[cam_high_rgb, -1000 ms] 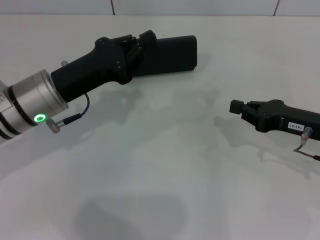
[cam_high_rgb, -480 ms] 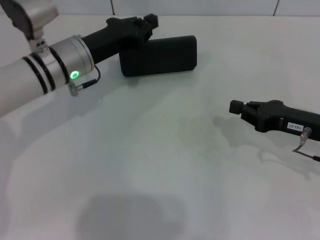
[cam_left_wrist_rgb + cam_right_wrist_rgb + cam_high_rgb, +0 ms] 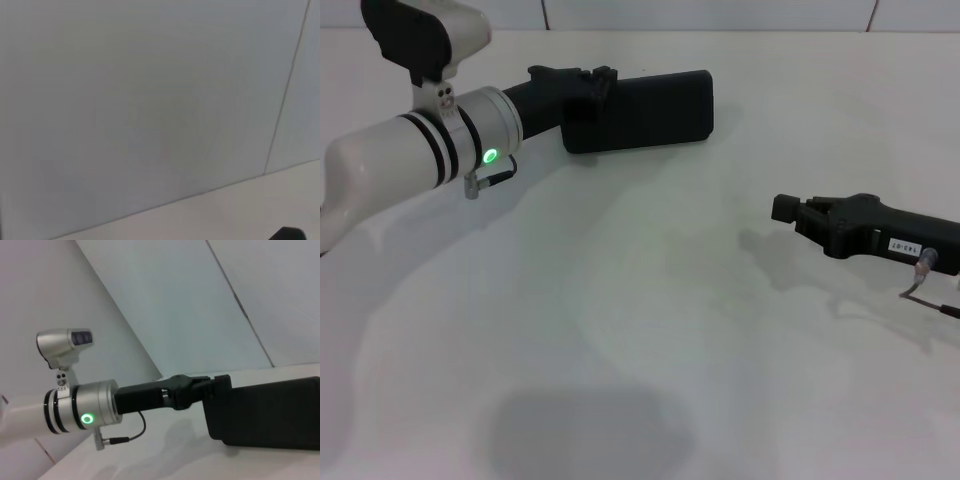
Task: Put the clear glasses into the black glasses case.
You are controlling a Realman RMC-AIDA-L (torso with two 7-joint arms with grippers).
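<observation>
Nearby, at upper centre, the left gripper [image 3: 600, 80], fingers' spread unreadable, meets the left end of the closed matte black rectangular glasses case [image 3: 645, 110], lying lengthwise left-right; clear glasses unseen.

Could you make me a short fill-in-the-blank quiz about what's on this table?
1. The glasses case is coloured ____.
2. Its lid is ____.
3. The ____ gripper is at the case's end.
4. The right gripper hangs over bare ____, away from the case.

Missing words: black; shut; left; table
</observation>
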